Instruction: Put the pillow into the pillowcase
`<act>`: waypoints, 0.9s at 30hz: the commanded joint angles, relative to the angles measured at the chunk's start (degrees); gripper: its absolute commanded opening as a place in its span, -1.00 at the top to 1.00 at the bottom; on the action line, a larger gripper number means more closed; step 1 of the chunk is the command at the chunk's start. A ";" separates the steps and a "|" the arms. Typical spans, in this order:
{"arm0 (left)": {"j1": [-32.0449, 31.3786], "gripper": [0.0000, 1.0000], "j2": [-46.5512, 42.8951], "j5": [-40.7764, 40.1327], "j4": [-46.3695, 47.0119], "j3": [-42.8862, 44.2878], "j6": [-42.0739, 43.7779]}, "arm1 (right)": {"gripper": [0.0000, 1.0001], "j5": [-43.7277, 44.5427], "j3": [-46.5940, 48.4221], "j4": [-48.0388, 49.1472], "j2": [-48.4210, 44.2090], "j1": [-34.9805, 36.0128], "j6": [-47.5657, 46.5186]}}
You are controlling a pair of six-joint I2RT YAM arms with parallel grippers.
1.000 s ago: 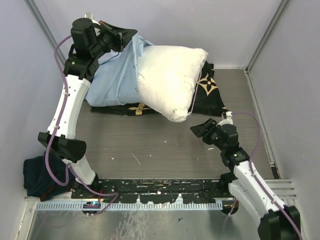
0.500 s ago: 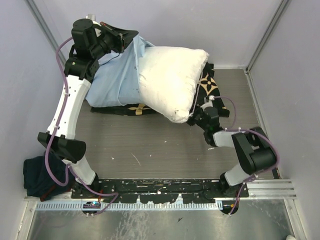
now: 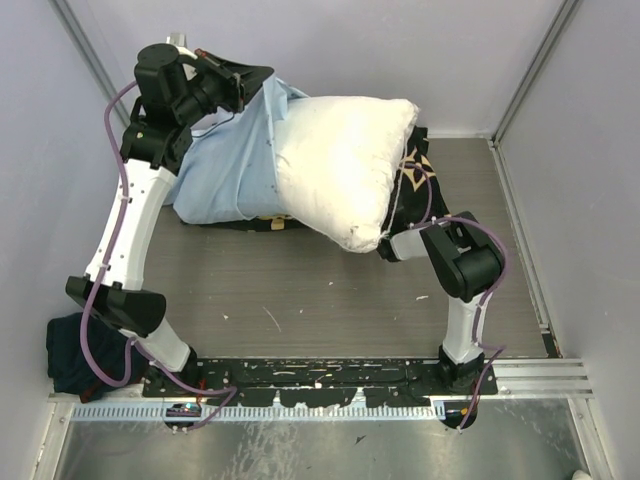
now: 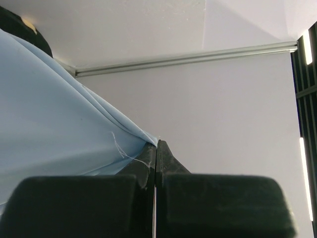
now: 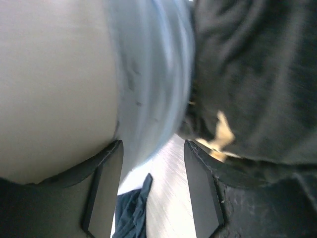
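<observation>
Since the earlier pictures the right arm has folded inward, and the right pincer (image 3: 386,250) has travelled from open bench past the lower right corner of the pillow and in beneath it. The pillow has barely shifted.

From the top view, the pillow (image 3: 340,155) is a plump, cream-white rectangle with stitched seams and faint soiling. It lies toward the back of the grey wood-grain bench (image 3: 300,290). Its left end sits inside the mouth of the pillowcase (image 3: 225,170), a thin, creased light blue fabric, while most of the pillow remains outside. The left pincer (image 3: 262,77) holds the pillowcase's upper edge lifted off the bench. Beneath both lies a black cloth (image 3: 415,175) printed with tan flower shapes. A crumpled dark blue cloth (image 3: 70,355) rests at the bench's near left corner, well apart from the rest.

From the left wrist view, the left pincer (image 4: 156,158) has its black fingers pressed together on a pointed fold of the pillowcase (image 4: 49,124). The fabric falls away to the left in smooth folds, and a loose pale thread (image 4: 119,146) curls from its edge. Behind are a plain pale wall and a metal rail (image 4: 188,58).

The right wrist view is blurred. The right pincer (image 5: 153,183) has its fingers apart, with nothing gripped between them. Just past the tips, the pillow (image 5: 54,89) fills the left as a smooth cream bulge. A band of the pillowcase (image 5: 153,74) runs down the middle. The black cloth (image 5: 257,74) lies to the right.
</observation>
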 commanded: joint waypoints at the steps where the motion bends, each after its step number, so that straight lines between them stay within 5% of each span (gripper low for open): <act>1: 0.01 1.00 -4.52 2.21 10.38 0.01 -1.21 | -0.16 -1.21 11.57 -1.39 -2.53 3.08 -3.65; 9: -0.43 1.00 -4.85 1.98 10.10 -0.30 -0.62 | -0.16 -2.14 19.99 -9.95 -2.08 4.24 -6.39; 16: -0.67 1.00 -3.96 2.36 10.25 -0.75 -0.86 | -0.11 -1.16 29.03 -27.31 -4.45 6.98 -15.52; 20: -0.74 1.00 -3.68 2.44 9.99 -1.27 -0.59 | 0.16 -0.32 32.84 -35.11 -6.49 7.78 -19.25; 27: -0.88 1.00 -2.53 3.11 10.93 -1.18 -1.88 | 0.63 -1.44 33.71 -34.88 -6.10 7.94 -18.77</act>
